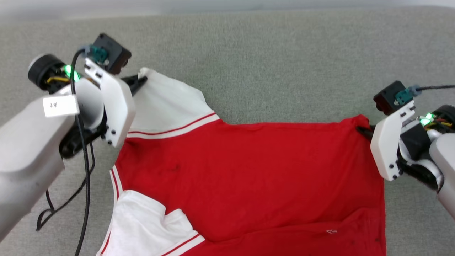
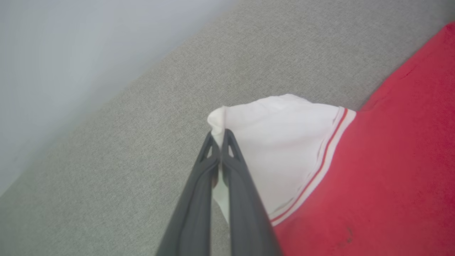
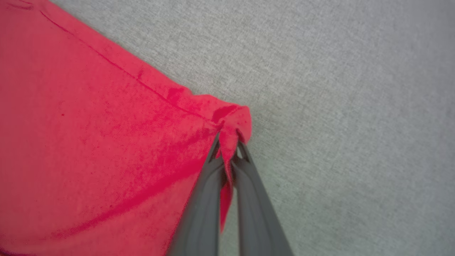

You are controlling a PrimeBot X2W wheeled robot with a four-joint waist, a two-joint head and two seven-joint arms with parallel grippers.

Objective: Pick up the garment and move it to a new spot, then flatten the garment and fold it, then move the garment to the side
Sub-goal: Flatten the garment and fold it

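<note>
Head view: garment (image 1: 249,170) spread on grey fabric surface (image 1: 284,64); white sleeve (image 1: 167,103) tip pinched by left hand (image 1: 141,79), red corner (image 1: 355,122) pinched by right hand (image 1: 361,130).

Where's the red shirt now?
Head view centre: the garment lies spread on the grey surface, left jaws pinching its white sleeve, right jaws its red corner.

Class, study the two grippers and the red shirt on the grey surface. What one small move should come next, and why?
Probably lift both pinched points together a little, drawing them gently apart. The left gripper is shut on the tip of the white sleeve, the right gripper on a red corner, and the shirt between them lies creased.
</note>
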